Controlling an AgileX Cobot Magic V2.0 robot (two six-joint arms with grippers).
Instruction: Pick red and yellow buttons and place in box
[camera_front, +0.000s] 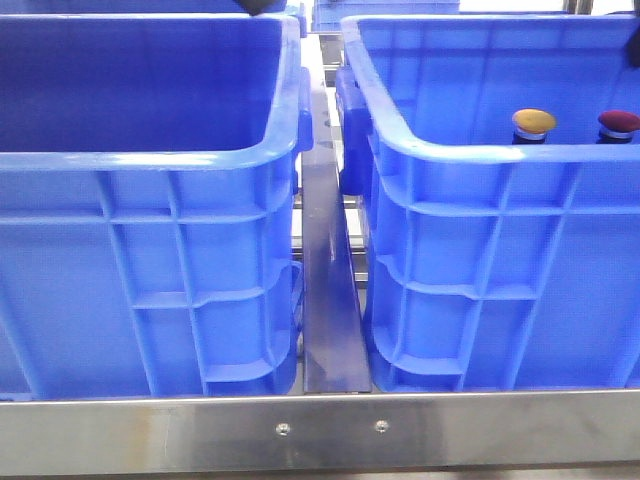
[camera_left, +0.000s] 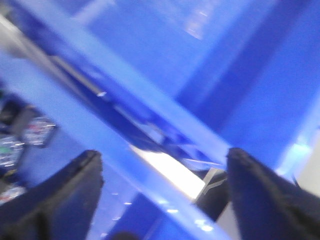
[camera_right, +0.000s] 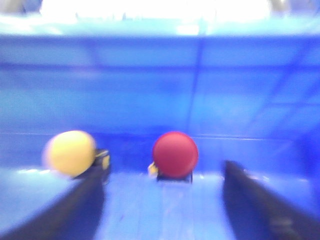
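Two blue crates are sitting side by side on the steel counter (camera_front: 330, 435), and the right crate (camera_front: 480, 290) is serving as the landmark here. The left crate (camera_front: 150, 270), just beside it across a narrow metal divider, is showing nothing inside from the front and is probably the box meant to receive the parts.

Inside the right crate, near its back wall, the yellow button (camera_front: 533, 122) is standing closer to the divider, with the red button (camera_front: 619, 123) next to it on the far side; the two are near each other but apart.

The left gripper (camera_left: 162, 200) is hanging over a crate rim, its fingers spread wide around nothing. The right gripper (camera_right: 162, 205) is facing both buttons inside the right crate, fingers apart and empty; the blur makes it hard to say how close it is.

Each button is looking small, rigid and light, with a smooth domed cap likely to slip. Closing across the cap's edge, or on the dark collar beneath, should be holding more surely.
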